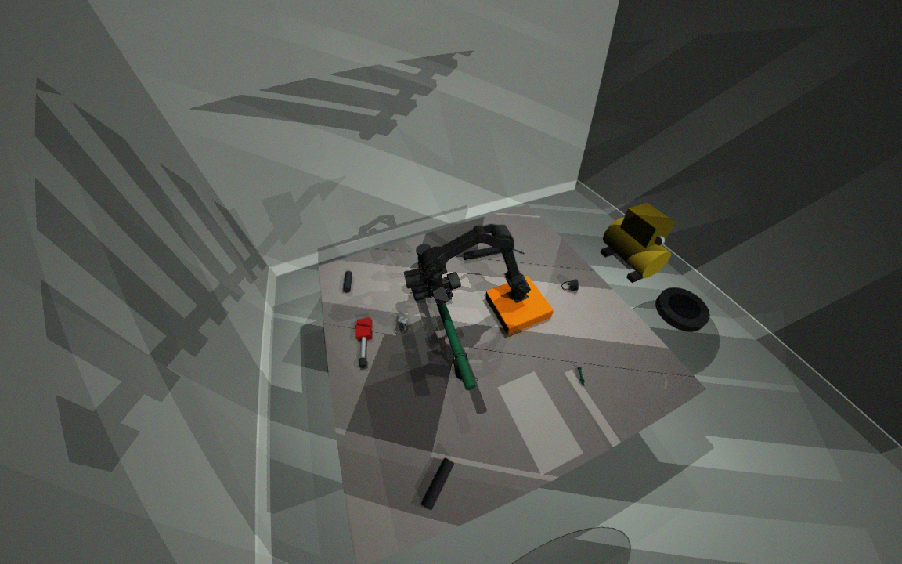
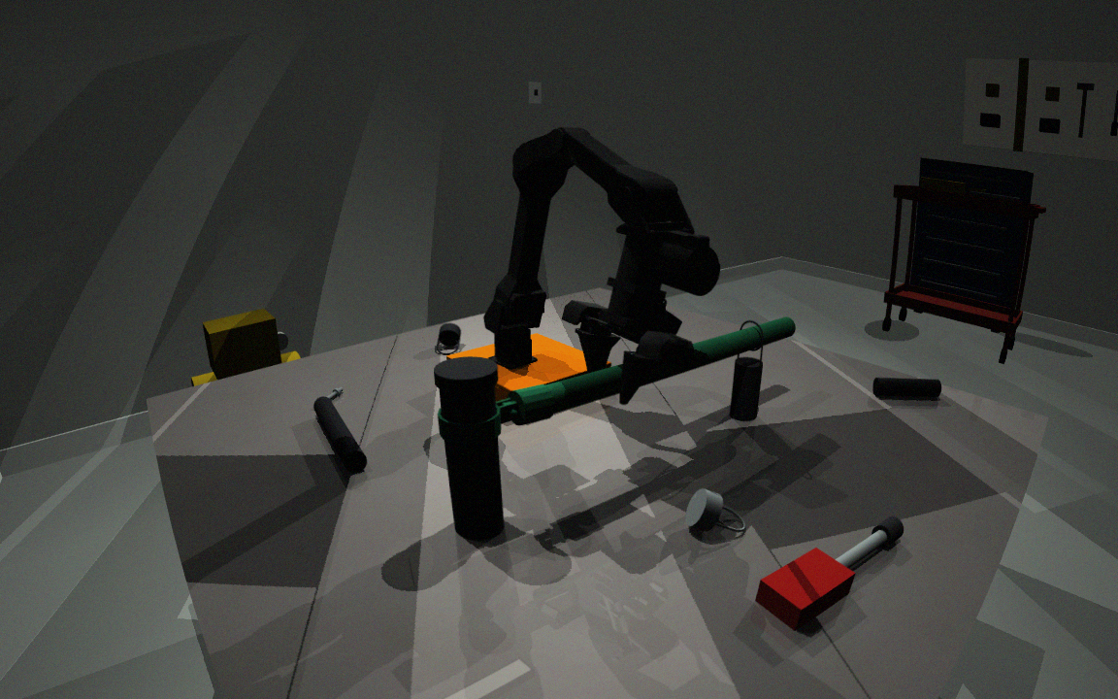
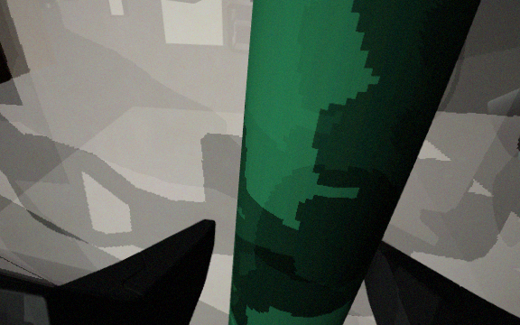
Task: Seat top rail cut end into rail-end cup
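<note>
The green top rail [image 2: 633,365] lies nearly level above the desk [image 2: 893,469], running from the big dark post [image 2: 472,451] at its near end to the small line post [image 2: 745,386] farther back, where it passes through the wire loop cap [image 2: 750,330] and sticks out a little beyond it. At the big post, the rail's cut end sits inside the thicker green rail-end cup [image 2: 545,398], which hangs on the green brace band [image 2: 468,423] wrapped around the post just under the rounded post cap [image 2: 465,380]. How deep the end reaches into the cup cannot be told from these views. The gripper [image 2: 645,360] sits over the rail about midway along it, with the black arm arching back to its orange base [image 2: 545,360]. In the wrist view the rail [image 3: 332,158] fills the centre, and the two dark fingers stand apart on either side of it; a strip of lit desk shows between the left finger and the rail, so the fingers are spread and not clamped on it, though whether the right one touches the rail is hard to make out. From above, the rail [image 1: 456,347] runs away from the gripper [image 1: 433,287] toward the near part of the desk. A red-headed tool [image 2: 815,582], a loose grey cap [image 2: 706,511] and two dark cylinders [image 2: 339,432] lie well apart from the rail.
</note>
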Action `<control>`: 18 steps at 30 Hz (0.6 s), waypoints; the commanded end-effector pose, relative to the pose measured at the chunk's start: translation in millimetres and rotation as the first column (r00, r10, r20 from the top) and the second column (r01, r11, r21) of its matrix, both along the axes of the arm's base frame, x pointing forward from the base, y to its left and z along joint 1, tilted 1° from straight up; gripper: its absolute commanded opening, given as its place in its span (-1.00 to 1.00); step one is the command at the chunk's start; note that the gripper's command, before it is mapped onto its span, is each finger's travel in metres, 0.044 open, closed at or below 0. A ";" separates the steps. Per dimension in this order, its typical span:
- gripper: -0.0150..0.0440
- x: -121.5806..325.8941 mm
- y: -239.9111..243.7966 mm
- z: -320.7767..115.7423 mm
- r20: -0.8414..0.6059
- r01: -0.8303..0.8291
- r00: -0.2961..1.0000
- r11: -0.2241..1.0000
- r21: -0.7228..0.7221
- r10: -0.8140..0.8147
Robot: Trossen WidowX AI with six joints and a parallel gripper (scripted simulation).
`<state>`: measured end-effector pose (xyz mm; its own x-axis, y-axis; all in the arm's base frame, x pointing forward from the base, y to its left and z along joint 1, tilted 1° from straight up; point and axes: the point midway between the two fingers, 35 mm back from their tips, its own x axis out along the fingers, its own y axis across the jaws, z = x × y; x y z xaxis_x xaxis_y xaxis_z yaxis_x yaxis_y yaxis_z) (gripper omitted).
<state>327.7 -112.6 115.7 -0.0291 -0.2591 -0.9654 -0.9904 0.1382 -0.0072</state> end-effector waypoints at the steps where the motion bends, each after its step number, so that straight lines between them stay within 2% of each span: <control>1: 0.75 1.8 7.7 7.5 0.002 0.001 1.000 1.000 0.000 -0.001; 4: 1.00 3.2 19.7 18.9 0.001 0.001 1.000 1.000 0.002 -0.001; 13: 1.00 4.4 35.4 34.4 0.000 -0.007 1.000 1.000 0.002 0.007; 18: 1.00 3.1 43.4 63.6 0.000 -0.007 1.000 1.000 0.002 0.007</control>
